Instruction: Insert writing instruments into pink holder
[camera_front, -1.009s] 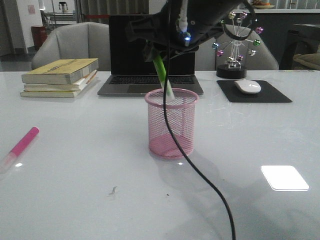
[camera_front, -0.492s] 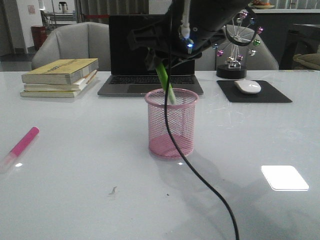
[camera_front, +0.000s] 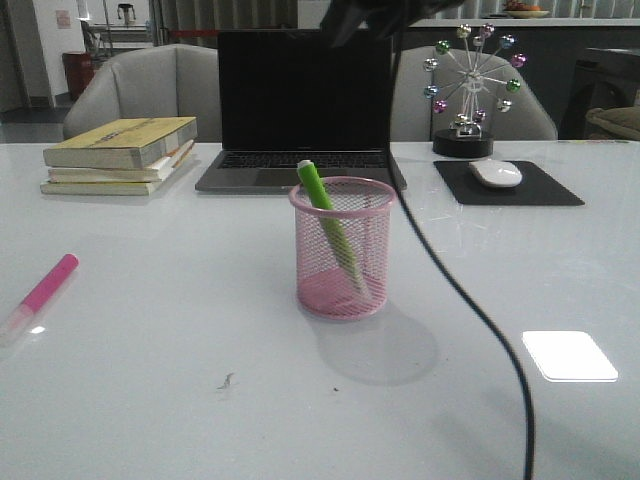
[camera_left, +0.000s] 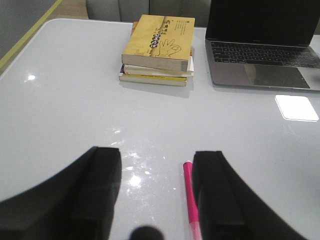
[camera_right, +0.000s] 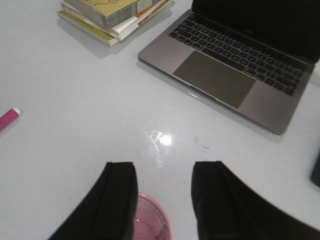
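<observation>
The green marker (camera_front: 328, 222) leans inside the pink holder (camera_front: 343, 250) at the table's middle, its top poking above the rim. My right gripper (camera_right: 163, 170) is open and empty, high above the holder (camera_right: 152, 220); only a dark part of that arm shows at the top of the front view. The magenta marker (camera_front: 42, 290) lies flat near the table's left edge. In the left wrist view that marker (camera_left: 189, 195) lies just inside one finger of my open left gripper (camera_left: 156, 160), which hovers over it. Its end (camera_right: 8, 118) also shows in the right wrist view.
A stack of books (camera_front: 122, 152) sits at the back left, a laptop (camera_front: 302, 110) behind the holder, a mouse (camera_front: 495, 173) on a black pad and a ferris-wheel ornament (camera_front: 470, 85) at the back right. A black cable (camera_front: 470, 300) hangs across the front right.
My right gripper let go of the green marker, which dropped into the holder. The right arm then rose up to the top edge of the front view.
</observation>
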